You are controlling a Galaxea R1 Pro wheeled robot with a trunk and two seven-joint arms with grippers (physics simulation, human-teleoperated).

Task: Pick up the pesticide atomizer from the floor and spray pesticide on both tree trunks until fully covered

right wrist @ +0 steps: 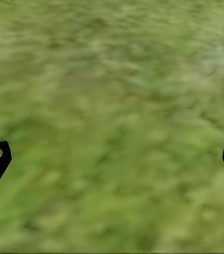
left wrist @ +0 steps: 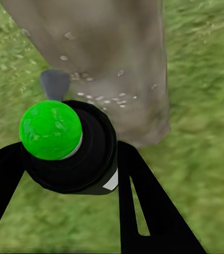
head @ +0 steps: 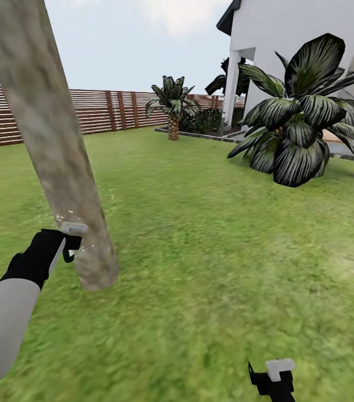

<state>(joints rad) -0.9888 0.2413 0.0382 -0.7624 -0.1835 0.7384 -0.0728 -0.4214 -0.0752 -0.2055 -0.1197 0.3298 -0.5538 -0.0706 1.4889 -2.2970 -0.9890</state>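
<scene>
Left gripper (left wrist: 72, 159) clenched on pesticide atomizer (left wrist: 64, 143), near-left | droplets seen on tree trunk (head: 48, 145) base, coverage judged partial | second tree untreated | right gripper (right wrist: 112, 159) spread wide, nothing held

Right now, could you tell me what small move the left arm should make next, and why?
Probably raise the left gripper and its atomizer slowly up the tree trunk: droplets speckle the bark only near the base, and the trunk above looks unsprayed.
</scene>
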